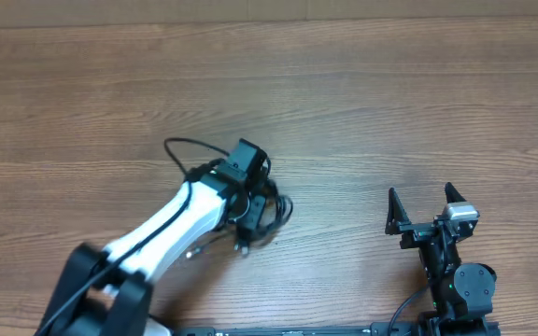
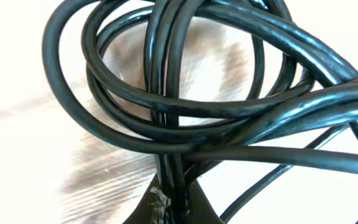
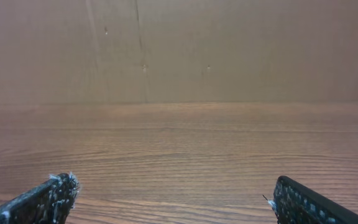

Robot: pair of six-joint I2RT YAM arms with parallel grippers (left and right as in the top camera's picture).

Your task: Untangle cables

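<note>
The cables (image 1: 267, 213) are a tangle of thin black cords bunched under the end of my left arm. In the left wrist view the cables (image 2: 185, 106) fill the frame as several overlapping black loops above the wood. My left gripper (image 2: 174, 202) is shut on a few strands that run down between its fingers. My right gripper (image 1: 427, 206) is open and empty at the lower right, well apart from the cables; its fingertips show in the right wrist view (image 3: 169, 199).
The wooden table (image 1: 362, 103) stretches around both arms. A brown wall (image 3: 179, 50) stands beyond the table's far edge in the right wrist view. A small plug end (image 1: 241, 246) sticks out below the tangle.
</note>
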